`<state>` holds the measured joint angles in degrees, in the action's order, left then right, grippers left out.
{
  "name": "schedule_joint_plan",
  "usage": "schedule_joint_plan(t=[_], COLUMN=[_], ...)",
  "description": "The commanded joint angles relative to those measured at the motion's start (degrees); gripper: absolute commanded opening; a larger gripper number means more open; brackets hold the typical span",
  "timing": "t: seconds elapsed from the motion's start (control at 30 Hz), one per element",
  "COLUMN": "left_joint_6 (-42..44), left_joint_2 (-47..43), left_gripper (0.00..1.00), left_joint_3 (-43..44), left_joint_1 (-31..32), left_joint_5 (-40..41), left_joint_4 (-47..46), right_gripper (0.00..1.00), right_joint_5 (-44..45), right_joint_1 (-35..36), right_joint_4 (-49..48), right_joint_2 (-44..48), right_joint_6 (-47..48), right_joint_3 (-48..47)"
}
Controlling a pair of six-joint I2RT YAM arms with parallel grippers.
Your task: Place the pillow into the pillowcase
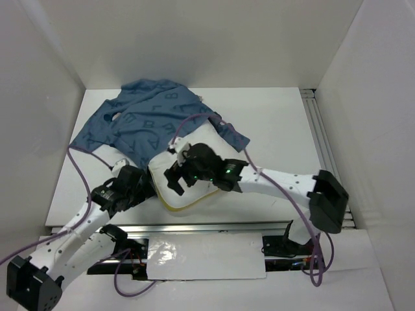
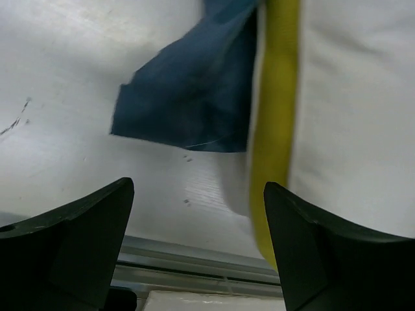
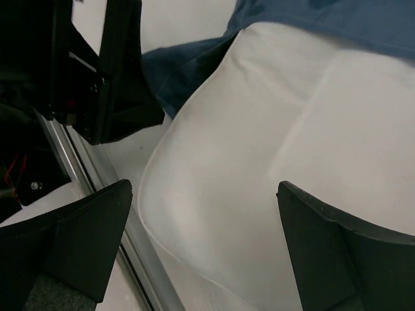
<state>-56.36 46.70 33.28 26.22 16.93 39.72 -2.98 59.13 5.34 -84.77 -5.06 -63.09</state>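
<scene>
The pillow (image 1: 188,194), a soft, smooth cream-white cushion with a yellow band (image 2: 275,97) along its side, lies at the near edge of the worktop (image 1: 279,129), left of centre. The pillowcase (image 1: 142,120), crumpled blue cloth printed with dark capitals (we read L, B, A), spreads toward the far left corner. The left gripper (image 2: 198,188) is spread wide beside the band, empty. The right gripper (image 3: 204,188) gapes over the pillow, also empty.

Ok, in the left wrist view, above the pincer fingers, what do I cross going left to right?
table → blue pillowcase corner → yellow band → white face of the pillow
</scene>
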Motion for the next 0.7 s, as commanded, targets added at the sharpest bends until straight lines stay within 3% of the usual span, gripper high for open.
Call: schedule_joint_plan(t=[0.0,0.2,0.33,0.47,0.5,0.53,0.6,0.63,0.67], left_joint_6=[-6.04,-4.74,-0.51,1.86,1.87,1.87,2.39,2.39,2.39], left_joint_2=[-5.9,-4.52,0.04,3.82,4.62,5.33,7.26,7.79,7.79], left_gripper=[0.95,0.99,0.99,0.88,0.83,0.62,0.43,0.31,0.02], left_joint_3=[-3.39,-7.88,-10.33,-11.74,-11.74,-11.74,-11.74,-11.74,-11.74], left_joint_1=[-3.09,-7.23,-8.29,-8.29,-8.29,-8.29,-8.81,-8.82,-8.82], left_joint_5=[1.52,2.58,-2.06,-4.45,-4.45,-3.66,-2.87,-2.26,-2.25], left_joint_4=[-0.09,-3.87,-15.0,-23.89,-24.6,-24.61,-24.61,-24.61,-24.61], right_gripper=[1.0,1.0,1.0,0.65,0.44,0.33,0.0,0.0,0.0], right_joint_5=[5.34,6.85,5.36,3.43,3.42,2.64,2.63,2.63,2.63], right_joint_1=[4.49,4.5,4.5,3.97,3.97,3.45,3.44,3.44,3.44], right_joint_4=[6.16,9.76,10.56,11.71,11.1,10.57,9.78,8.82,8.11], right_joint_2=[-7.23,-18.05,-22.45,-24.82,-24.83,-24.83,-23.34,-22.64,-21.93], right_joint_6=[-0.13,-2.67,-2.67,-3.99,-3.99,-3.99,-4.69,-4.7,-4.7], right_joint_3=[-5.72,-11.44,-12.58,-12.58,-11.97,-11.45,-11.44,-10.83,-10.3])
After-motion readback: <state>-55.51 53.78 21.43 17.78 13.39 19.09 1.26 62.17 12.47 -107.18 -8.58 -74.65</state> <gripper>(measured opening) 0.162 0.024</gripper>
